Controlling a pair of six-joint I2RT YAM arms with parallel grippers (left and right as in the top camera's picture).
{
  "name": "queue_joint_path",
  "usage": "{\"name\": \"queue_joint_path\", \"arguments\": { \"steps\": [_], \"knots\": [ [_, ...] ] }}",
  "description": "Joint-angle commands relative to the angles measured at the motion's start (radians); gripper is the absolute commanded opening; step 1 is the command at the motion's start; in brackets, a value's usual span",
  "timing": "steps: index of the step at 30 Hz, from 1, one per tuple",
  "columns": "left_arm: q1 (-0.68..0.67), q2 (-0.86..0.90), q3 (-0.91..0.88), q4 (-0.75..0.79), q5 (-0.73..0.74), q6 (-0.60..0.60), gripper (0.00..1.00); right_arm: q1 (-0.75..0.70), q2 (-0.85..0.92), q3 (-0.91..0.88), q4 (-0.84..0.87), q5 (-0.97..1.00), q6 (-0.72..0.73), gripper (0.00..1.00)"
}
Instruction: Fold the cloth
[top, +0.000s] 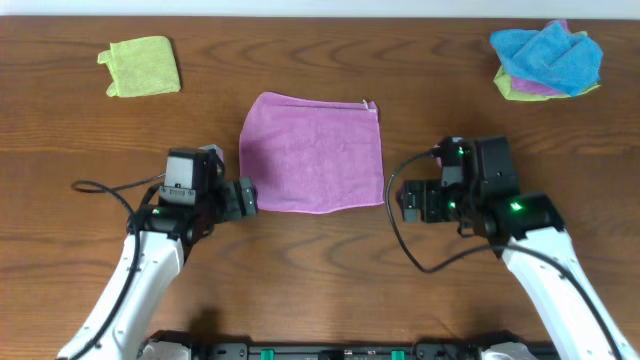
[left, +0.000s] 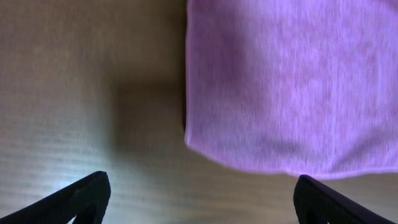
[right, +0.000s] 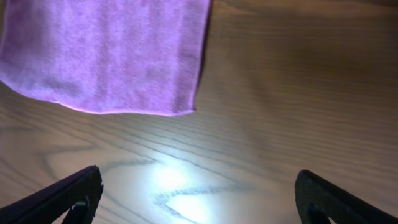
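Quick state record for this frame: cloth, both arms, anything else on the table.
cloth: mauve, flat on the table, no fold visible
left gripper: jaws open, empty, beside cloth's near-left corner, not touching
right gripper: jaws open, empty, beside near-right corner, not touching
others: lime-green cloth far left; blue cloth pile far right

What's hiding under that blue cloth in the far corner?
Edges of a pink cloth and a lime-green cloth peek out beneath the blue cloth; the rest of both is covered.
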Motion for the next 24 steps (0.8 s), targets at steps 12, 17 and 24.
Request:
{"name": "queue_joint_path", "arguments": {
  "steps": [12, 17, 24],
  "knots": [
    [0.066, 0.29, -0.003, 0.29, 0.251, -0.038, 0.96, -0.012, 0.042, -0.005, 0.047, -0.078, 0.006, 0.99],
    [0.066, 0.34, -0.003, 0.309, 0.27, -0.038, 0.95, -0.012, 0.042, -0.005, 0.047, -0.082, 0.006, 0.99],
    [0.066, 0.406, -0.003, 0.364, 0.357, -0.038, 0.96, -0.012, 0.042, -0.005, 0.047, -0.085, 0.006, 0.99]
  ]
}}
